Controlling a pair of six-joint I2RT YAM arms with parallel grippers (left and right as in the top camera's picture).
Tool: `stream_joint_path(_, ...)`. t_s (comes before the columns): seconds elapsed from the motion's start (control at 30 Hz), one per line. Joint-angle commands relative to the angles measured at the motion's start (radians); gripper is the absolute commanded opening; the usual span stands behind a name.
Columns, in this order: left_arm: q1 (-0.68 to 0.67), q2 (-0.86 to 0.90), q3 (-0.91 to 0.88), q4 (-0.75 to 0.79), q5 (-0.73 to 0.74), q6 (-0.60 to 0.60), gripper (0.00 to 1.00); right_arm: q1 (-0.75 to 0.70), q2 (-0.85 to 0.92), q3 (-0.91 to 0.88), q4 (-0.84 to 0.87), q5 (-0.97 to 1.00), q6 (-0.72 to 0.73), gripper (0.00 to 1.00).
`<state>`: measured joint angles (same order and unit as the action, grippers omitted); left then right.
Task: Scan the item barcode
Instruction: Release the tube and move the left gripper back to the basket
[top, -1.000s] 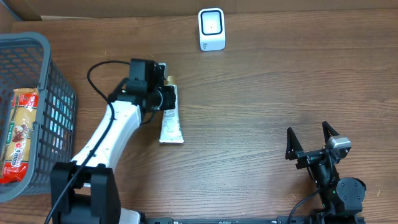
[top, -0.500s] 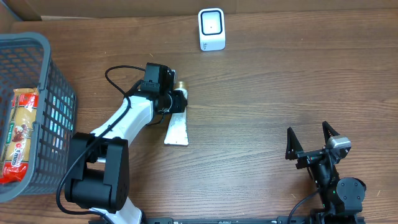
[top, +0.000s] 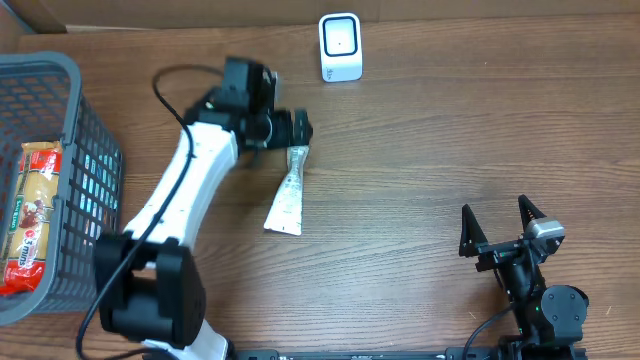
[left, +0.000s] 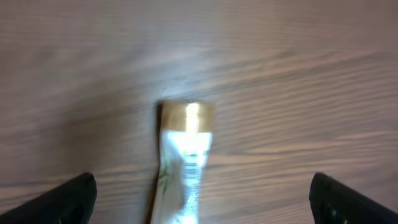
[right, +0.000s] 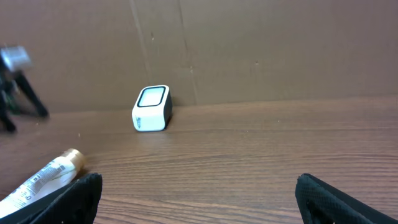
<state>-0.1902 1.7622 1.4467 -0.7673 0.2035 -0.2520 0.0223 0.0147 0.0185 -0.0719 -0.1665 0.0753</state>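
The item is a white tube (top: 288, 195) with a gold cap, lying flat on the wooden table, cap end toward the back. The white barcode scanner (top: 340, 47) stands at the back edge, apart from the tube. My left gripper (top: 297, 128) hovers over the cap end, open, holding nothing. In the left wrist view the tube (left: 183, 162) lies between the wide-spread fingers of the left gripper (left: 202, 190), touching neither. My right gripper (top: 495, 212) rests open at the front right. The right wrist view shows the scanner (right: 152, 109), the tube (right: 46, 177) and the empty right gripper (right: 199, 193).
A grey plastic basket (top: 40, 65) stands at the left edge with a red snack packet (top: 30, 215) inside. A cardboard wall (right: 261, 43) runs behind the scanner.
My left gripper opened and let go of the tube, then moved back toward the scanner. The tube's cap end swung right and it now lies free on the table.
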Motion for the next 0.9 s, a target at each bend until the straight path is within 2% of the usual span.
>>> stream_joint_path(0.0,-0.006,-0.101,0.179,-0.092,-0.029,0.047,1.0,0.008,-0.012,-0.011,0.004,0.009,0.002,1.0)
stream_joint_path(0.17,-0.005,-0.176,0.37,-0.255,-0.112,0.117,1.0,0.008,-0.012,-0.011,0.004,0.009,0.002,1.0)
stream_joint_path(0.4,0.068,-0.31,0.469,-0.348,-0.274,0.143,1.0,0.008,-0.012,-0.011,0.004,0.009,0.002,1.0)
stream_joint_path(0.57,0.251,-0.403,0.469,-0.37,-0.289,0.047,1.0,0.008,-0.012,-0.011,0.004,0.009,0.002,1.0)
stream_joint_path(0.87,0.645,-0.474,0.469,-0.385,-0.29,-0.026,1.0,0.008,-0.012,-0.011,0.004,0.009,0.002,1.0)
